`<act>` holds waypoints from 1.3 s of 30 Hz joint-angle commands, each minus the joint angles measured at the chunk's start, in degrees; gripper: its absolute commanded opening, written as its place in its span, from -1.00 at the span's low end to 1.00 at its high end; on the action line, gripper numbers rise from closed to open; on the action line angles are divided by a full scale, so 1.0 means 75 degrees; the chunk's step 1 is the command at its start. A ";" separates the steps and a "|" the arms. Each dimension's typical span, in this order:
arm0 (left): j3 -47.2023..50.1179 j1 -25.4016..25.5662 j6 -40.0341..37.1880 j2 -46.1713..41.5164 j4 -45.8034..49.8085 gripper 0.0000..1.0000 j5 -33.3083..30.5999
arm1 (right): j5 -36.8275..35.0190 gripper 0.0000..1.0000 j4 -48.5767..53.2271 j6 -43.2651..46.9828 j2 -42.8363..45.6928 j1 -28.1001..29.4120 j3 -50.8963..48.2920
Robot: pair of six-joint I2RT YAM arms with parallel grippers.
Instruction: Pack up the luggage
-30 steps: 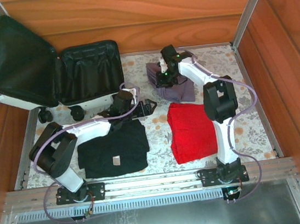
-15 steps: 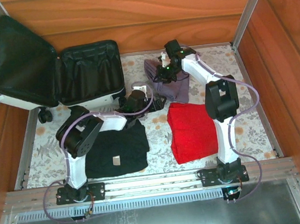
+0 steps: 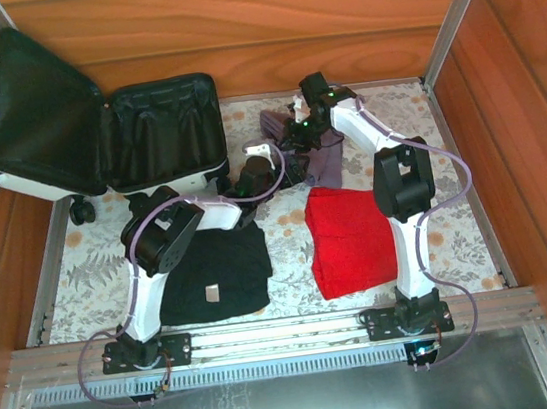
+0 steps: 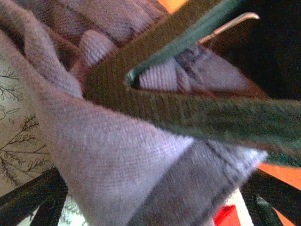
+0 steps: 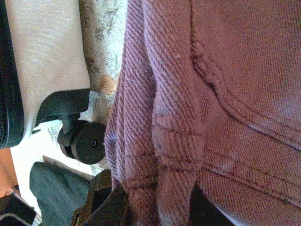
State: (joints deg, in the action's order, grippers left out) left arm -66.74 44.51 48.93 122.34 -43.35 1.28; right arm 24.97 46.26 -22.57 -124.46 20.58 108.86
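The luggage (image 3: 9,184) lies open at the back left, its white shell (image 5: 47,56) outward, the black lining up and one black wheel (image 5: 87,141) beside the cloth. A purple garment (image 3: 326,162) is bunched up right of it. My right gripper (image 3: 298,141) is shut on a fold of this garment (image 5: 211,94), pinching it between its fingers (image 5: 113,209). My left gripper (image 3: 282,170) reaches in from the left with its jaws wide open and the purple cloth (image 4: 117,155) lying between them.
A folded red garment (image 3: 349,240) lies front right, and a folded black garment (image 3: 212,273) front left by the left arm's base. Wooden walls close in the floral mat (image 3: 453,191) on three sides. A dark band (image 4: 197,113) crosses the left wrist view.
The left arm has swung from over the black garment to the purple one. The right gripper has barely moved and still holds the purple garment, which was already bunched up.
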 commanded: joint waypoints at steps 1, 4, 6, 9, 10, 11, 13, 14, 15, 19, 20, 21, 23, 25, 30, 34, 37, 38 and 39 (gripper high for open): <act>-0.0350 -0.0052 0.0513 0.0480 -0.0220 0.85 -0.0236 | 0.0581 -1.00 -0.0070 -0.0128 0.0034 -0.0002 0.0240; -0.0445 -0.0058 0.0749 0.0695 -0.0209 0.77 -0.0381 | 0.0642 -1.00 -0.0115 -0.0199 0.0054 -0.0002 0.0222; -0.0407 -0.0040 0.0801 0.0758 -0.0222 0.74 -0.0559 | 0.0665 -1.00 -0.0127 -0.0236 0.0066 -0.0002 0.0245; -0.0362 -0.0020 0.0859 0.0822 -0.0211 0.72 -0.0804 | 0.0768 -1.00 -0.0139 -0.0283 0.0060 -0.0002 0.0320; -0.0341 -0.0007 0.0871 0.0832 -0.0208 0.69 -0.0911 | 0.0822 -1.00 -0.0155 -0.0295 0.0057 -0.0002 0.0331; -0.0344 0.0023 0.0868 0.0829 -0.0209 0.66 -0.1056 | 0.0853 -1.00 -0.0178 -0.0307 0.0060 -0.0002 0.0325; -0.0401 0.0047 0.0836 0.0862 -0.0208 0.57 -0.1204 | 0.0894 -1.00 -0.0190 -0.0331 0.0048 0.0011 0.0316; -0.0464 0.0053 0.0818 0.0890 -0.0208 0.52 -0.1235 | 0.0912 -1.00 -0.0191 -0.0342 0.0048 0.0010 0.0301; -0.0554 0.0053 0.0790 0.0922 -0.0208 0.48 -0.1237 | 0.0913 -1.00 -0.0223 -0.0363 0.0060 0.0019 0.0266; -0.0824 0.0053 0.0940 0.1062 -0.0220 0.27 -0.1326 | 0.0930 -1.00 -0.0331 -0.0423 0.0106 0.0039 0.0137; -0.0881 0.0053 0.0953 0.1069 -0.0220 0.23 -0.1364 | 0.0935 -1.00 -0.0335 -0.0435 0.0113 0.0047 0.0123; -0.0963 0.0054 0.0953 0.1087 -0.0220 0.17 -0.1389 | 0.0926 -1.00 -0.0355 -0.0436 0.0118 0.0045 0.0111; -0.1080 0.0053 0.0933 0.1103 -0.0220 0.01 -0.1438 | 0.0947 -1.00 -0.0385 -0.0448 0.0107 0.0063 0.0108; -0.1165 0.0053 0.0935 0.1116 -0.0225 -0.33 -0.1484 | 0.0989 -1.00 -0.0442 -0.0493 0.0114 0.0066 0.0079; -0.1239 0.0044 0.0977 0.1069 -0.0208 -1.00 -0.1448 | 0.0718 -0.17 0.0061 -0.0289 0.0038 0.0128 0.0524; -0.1108 -0.0095 0.1333 0.0893 -0.0208 -1.00 -0.1329 | -0.0783 0.26 0.0943 0.0167 0.0570 0.0085 0.0822; -0.0998 -0.0224 0.1405 0.0606 -0.0196 -1.00 -0.1182 | -0.1665 0.67 0.1068 0.0237 0.1463 -0.0147 0.0512; -0.0937 -0.0282 0.1410 0.0471 -0.0190 -1.00 -0.1161 | -0.1871 0.68 0.1074 0.0243 0.1822 -0.0258 0.0357; -0.0879 -0.0335 0.1440 0.0313 -0.0186 -1.00 -0.1143 | -0.2058 0.68 0.1074 0.0223 0.2193 -0.0399 0.0137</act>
State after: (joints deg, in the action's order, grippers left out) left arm -73.84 43.68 58.98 129.29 -43.07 -7.18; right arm 16.38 51.00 -22.31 -117.12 19.90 111.53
